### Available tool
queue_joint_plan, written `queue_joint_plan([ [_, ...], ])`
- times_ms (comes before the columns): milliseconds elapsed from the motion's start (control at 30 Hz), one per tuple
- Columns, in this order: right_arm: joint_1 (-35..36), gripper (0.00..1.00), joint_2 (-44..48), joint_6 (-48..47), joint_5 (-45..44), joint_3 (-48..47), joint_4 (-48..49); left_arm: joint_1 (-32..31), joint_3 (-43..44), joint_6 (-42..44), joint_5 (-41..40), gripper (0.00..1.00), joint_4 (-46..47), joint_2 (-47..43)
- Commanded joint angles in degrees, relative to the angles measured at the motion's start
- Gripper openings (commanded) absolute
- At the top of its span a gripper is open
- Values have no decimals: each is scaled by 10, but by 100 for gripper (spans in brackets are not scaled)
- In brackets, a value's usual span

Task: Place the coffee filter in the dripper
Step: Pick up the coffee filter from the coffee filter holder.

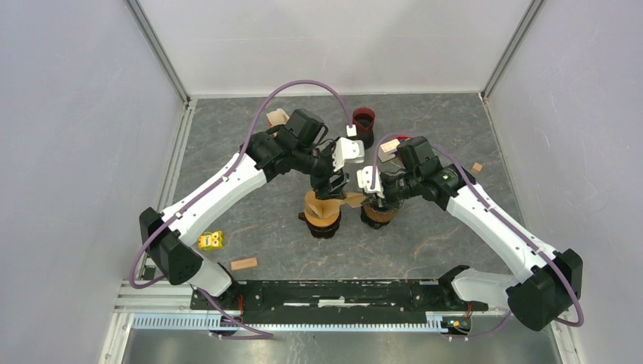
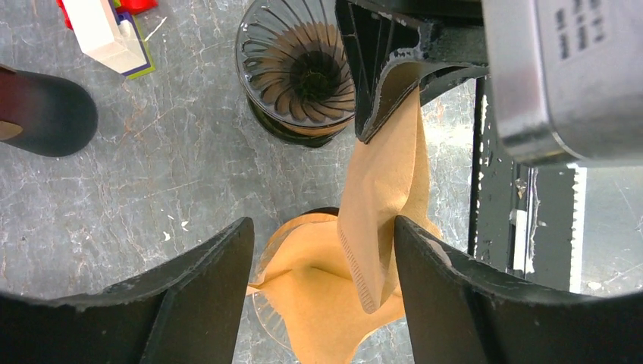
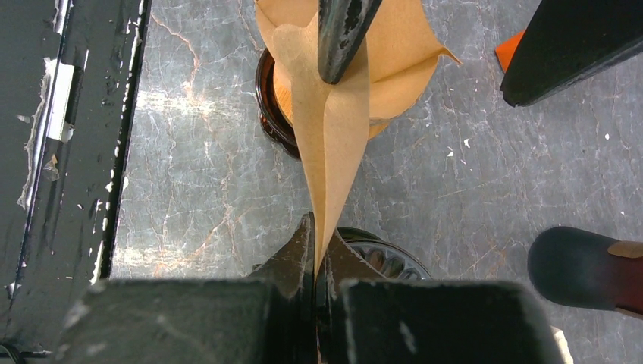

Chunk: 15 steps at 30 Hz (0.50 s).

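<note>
Coffee filter, a flattened cone of brown paper, stretches through the middle of the left wrist view. Its upper edge is pinched at the upper right of that frame by the right gripper, whose jaws are pressed together on the paper with no gap showing. Its lower end reaches down to the stack of filters at the bottom centre; whether it has come free of the stack I cannot tell.

The left gripper hangs over that stack with its jaws spread wide and clamped on nothing. The filter passes between its fingers and lies against the inner edge of the right-hand one (touching or only just beside, hard to say).

The dripper, dark glass with a ribbed inside, stands on the grey table at the top centre of the left wrist view, with no paper in it. In the top view it sits just right of the stack, under the right gripper at mid-frame.

A dark red cup stands above them toward the back. A yellow toy and a wooden block lie at lower left.
</note>
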State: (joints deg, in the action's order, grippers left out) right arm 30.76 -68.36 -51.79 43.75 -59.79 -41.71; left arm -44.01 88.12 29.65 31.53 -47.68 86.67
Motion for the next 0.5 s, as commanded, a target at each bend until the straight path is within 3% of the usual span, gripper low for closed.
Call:
queue_joint_plan([
  [0, 2, 0, -4, 2, 19, -16, -6, -3, 7, 47, -8, 73, 3, -20],
  [467, 2, 0, -6, 3, 20, -16, -4, -4, -15, 116, 39, 60, -6, -21],
])
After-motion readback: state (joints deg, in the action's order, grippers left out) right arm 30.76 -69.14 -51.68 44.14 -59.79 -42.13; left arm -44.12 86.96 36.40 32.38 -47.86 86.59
